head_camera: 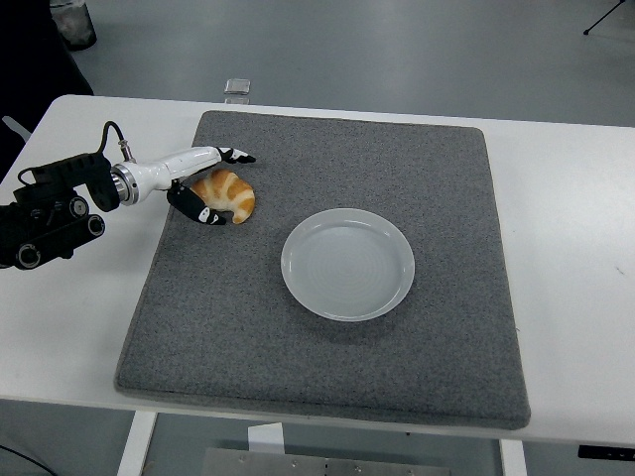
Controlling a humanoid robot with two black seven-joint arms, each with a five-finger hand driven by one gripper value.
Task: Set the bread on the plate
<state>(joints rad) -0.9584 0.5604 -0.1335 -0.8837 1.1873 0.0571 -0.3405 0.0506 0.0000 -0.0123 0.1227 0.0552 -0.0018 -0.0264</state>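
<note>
I saw my left hand (210, 183) with fingers spread around the golden-brown croissant-shaped bread (227, 193), one above, one below, on the grey felt mat (327, 367), left of the round white plate (347, 264).

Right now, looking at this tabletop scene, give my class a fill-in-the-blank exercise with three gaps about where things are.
1. The bread lies on the grey ____, not on the plate.
2. The plate holds ____.
3. The hand reaching around the bread comes in from the picture's ____ edge.

Missing words: mat; nothing; left
</note>
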